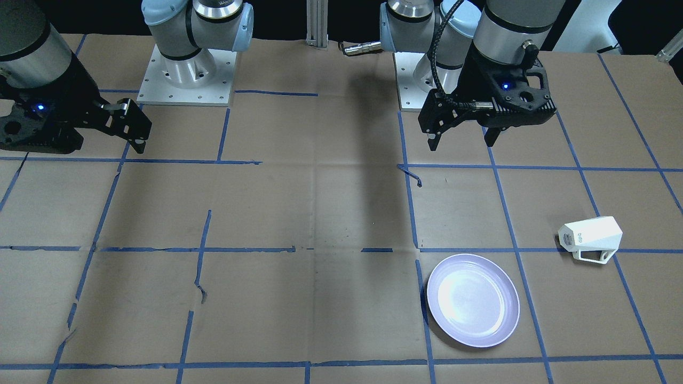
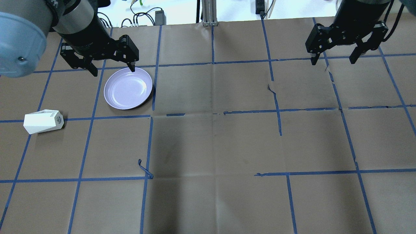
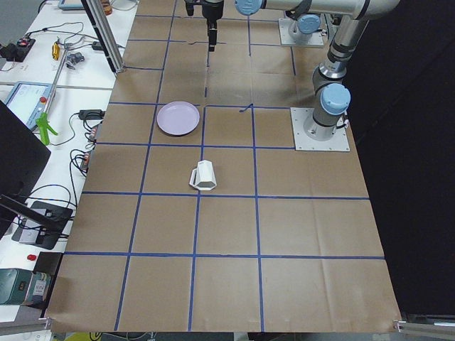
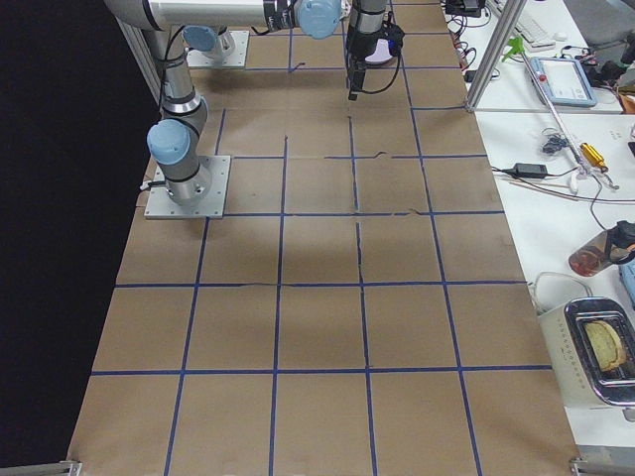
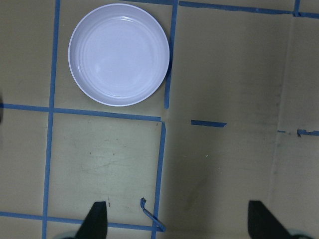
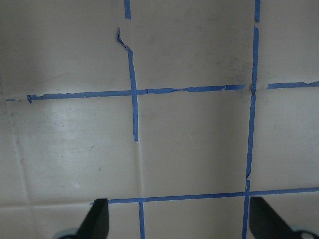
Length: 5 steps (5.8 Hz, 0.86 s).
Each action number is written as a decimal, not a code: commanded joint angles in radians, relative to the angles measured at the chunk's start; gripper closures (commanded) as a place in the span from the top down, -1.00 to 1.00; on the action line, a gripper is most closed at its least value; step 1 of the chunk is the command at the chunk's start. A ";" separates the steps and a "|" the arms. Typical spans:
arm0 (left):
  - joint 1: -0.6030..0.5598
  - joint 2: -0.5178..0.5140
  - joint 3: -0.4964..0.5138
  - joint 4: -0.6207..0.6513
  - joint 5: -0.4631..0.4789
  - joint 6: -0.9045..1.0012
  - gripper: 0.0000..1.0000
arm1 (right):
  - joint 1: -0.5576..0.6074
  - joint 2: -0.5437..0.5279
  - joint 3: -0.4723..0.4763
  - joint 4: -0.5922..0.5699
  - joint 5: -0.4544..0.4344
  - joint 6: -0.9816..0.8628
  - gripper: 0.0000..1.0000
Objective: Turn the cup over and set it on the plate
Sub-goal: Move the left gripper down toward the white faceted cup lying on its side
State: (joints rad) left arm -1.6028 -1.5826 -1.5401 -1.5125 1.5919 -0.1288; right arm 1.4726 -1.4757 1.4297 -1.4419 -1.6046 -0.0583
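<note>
Left of the plate [image 2: 128, 88] the cup [image 2: 42, 122] lies sideways, rim facing away (left tool [image 2: 113, 71], right tool [image 2: 332, 62]: wide).

The right hand [image 4: 359, 87] hangs above the taped brown table [image 4: 317, 327].

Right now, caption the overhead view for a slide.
Cup on its side near empty plate; left gripper and right gripper hover open.

Overhead and front views oppose across the bench [image 2: 208, 146], sharing the plate [image 2: 128, 88]; end views sight lengthwise; wrist views look straight down.
</note>
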 commanded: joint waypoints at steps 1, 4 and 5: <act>0.000 0.001 0.000 0.000 0.000 0.000 0.98 | 0.000 0.000 0.000 0.000 0.000 0.000 1.00; 0.001 0.012 -0.011 -0.006 0.000 -0.018 0.99 | 0.000 0.000 0.000 0.000 0.000 0.000 1.00; 0.027 0.003 0.000 0.001 0.000 0.007 0.99 | 0.000 0.000 0.000 0.000 0.000 0.000 1.00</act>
State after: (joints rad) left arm -1.5928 -1.5746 -1.5446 -1.5149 1.5923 -0.1374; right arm 1.4726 -1.4757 1.4296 -1.4419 -1.6046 -0.0583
